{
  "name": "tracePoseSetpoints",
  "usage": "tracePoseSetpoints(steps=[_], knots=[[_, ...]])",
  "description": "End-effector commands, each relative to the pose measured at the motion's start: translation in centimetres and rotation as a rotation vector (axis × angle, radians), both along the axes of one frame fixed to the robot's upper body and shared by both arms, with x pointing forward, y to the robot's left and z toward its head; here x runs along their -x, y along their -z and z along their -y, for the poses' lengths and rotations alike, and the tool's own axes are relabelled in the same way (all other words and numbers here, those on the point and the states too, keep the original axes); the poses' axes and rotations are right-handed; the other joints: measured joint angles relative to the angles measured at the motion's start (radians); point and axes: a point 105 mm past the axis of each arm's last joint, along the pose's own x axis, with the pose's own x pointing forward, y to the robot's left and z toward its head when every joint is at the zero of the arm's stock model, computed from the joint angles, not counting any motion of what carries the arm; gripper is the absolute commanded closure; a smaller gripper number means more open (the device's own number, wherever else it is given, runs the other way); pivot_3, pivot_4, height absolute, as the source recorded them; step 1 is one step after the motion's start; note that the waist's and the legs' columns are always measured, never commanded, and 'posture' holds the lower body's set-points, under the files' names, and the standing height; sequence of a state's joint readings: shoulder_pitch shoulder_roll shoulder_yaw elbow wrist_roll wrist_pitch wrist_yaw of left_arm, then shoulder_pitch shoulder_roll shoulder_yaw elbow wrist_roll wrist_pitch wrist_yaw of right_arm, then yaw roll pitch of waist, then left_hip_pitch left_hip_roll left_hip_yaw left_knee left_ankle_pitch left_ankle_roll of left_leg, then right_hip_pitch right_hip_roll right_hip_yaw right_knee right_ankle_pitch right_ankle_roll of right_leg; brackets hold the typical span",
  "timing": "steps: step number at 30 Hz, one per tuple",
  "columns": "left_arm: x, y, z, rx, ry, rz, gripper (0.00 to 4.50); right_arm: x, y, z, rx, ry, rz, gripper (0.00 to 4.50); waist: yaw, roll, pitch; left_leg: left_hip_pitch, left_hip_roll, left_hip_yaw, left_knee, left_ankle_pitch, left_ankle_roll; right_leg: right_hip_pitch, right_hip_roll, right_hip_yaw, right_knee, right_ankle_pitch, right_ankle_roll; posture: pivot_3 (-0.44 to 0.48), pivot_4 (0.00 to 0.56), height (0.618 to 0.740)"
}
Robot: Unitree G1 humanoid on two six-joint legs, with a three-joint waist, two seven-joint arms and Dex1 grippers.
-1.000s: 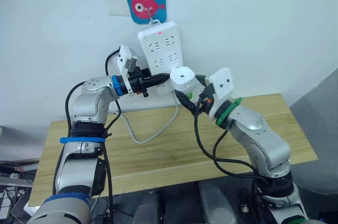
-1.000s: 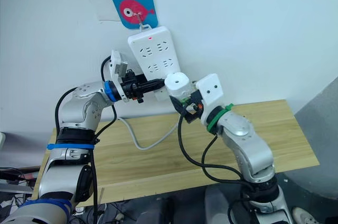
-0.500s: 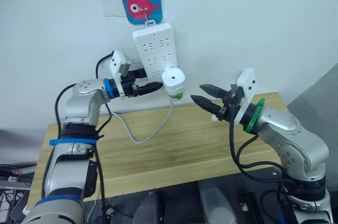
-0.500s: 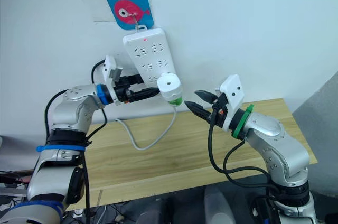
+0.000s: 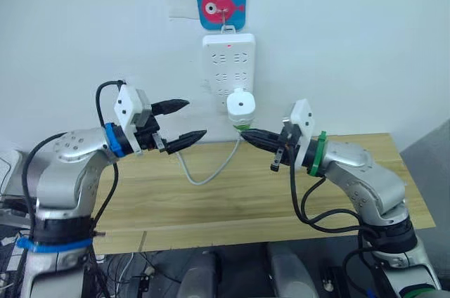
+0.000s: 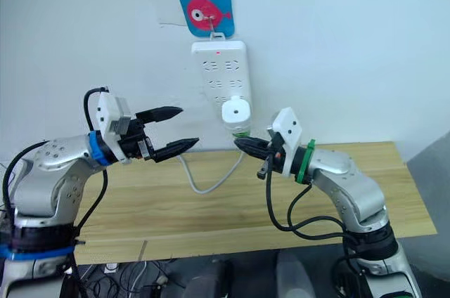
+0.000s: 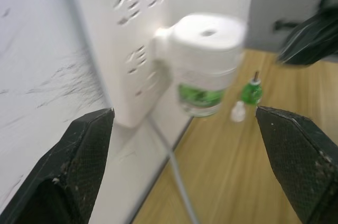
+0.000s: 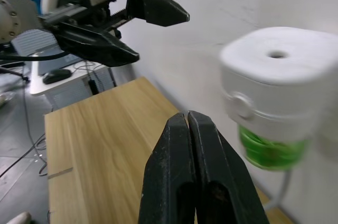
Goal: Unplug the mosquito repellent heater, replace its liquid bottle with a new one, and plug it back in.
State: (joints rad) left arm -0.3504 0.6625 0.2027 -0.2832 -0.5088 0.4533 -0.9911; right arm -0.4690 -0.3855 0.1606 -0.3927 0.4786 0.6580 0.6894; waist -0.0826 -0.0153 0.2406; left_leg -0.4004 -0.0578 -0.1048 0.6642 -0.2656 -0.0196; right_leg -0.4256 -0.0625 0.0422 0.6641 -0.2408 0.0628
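— Hanging at upper centre of the frame, what is that white block?
— A power strip [image 5: 228, 62], hung from a hook on a blue tag with a pink fish [image 5: 221, 3]. Its red light is lit. The mosquito repellent heater [image 5: 241, 105] is plugged into its lowest sockets, vent hole on top, with a green bottle [image 5: 240, 125] showing under its white body.

— And the claws?
— The left claw [image 5: 179, 121] sits left of centre, its two black fingers spread wide and empty, pointing toward the strip but apart from it. The right claw [image 5: 254, 136] sits just below and right of the heater, its fingers pressed together with nothing between them; the right wrist view shows them closed tip to tip.

— Anything down on the counter [image 5: 351, 196]?
— In the left wrist view, a small green bottle with a dark wick [image 7: 252, 91] stands upright on the wood, and a small white cap [image 7: 238, 112] lies just beside it. Both are below the heater, near the wall.

— The cord?
— A grey cable [image 5: 211, 169] loops from the strip's bottom edge down onto the counter.
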Motion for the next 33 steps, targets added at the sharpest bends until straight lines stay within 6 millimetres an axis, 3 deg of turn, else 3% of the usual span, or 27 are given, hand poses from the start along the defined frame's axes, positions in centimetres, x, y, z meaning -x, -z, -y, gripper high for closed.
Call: tracePoseSetpoints(steps=[1, 8, 33], knots=[[2.2, -0.7, 1.4, 0.004, 0.031, 0.028, 0.00, -0.1, -1.2, -0.3, -0.009, 0.003, 0.077, 4.44, 0.005, 0.000, 0.000, 0.000, 0.000, 0.000, 0.000, 0.000, 0.000, 0.000, 0.000, 0.000, 0.000, 0.000, 0.000, -0.038, 0.204, 0.740], [3.4, 0.1, 2.4, 0.031, 0.020, -0.008, 0.00, -1.3, -1.3, 0.1, -0.025, 0.078, 0.096, 4.44, 0.023, 0.000, 0.000, 0.001, -0.001, 0.000, 0.000, 0.000, 0.000, 0.001, 0.002, -0.001, 0.000, 0.001, -0.001, -0.036, 0.203, 0.740], [2.7, 0.0, 2.5, 0.036, 0.029, -0.015, 0.00, -2.8, -0.9, 2.1, -0.001, 0.191, 0.111, 4.44, 0.024, 0.000, 0.000, 0.001, 0.000, 0.001, 0.000, 0.000, 0.000, 0.001, 0.003, 0.000, 0.000, 0.001, -0.001, -0.067, 0.205, 0.740]])
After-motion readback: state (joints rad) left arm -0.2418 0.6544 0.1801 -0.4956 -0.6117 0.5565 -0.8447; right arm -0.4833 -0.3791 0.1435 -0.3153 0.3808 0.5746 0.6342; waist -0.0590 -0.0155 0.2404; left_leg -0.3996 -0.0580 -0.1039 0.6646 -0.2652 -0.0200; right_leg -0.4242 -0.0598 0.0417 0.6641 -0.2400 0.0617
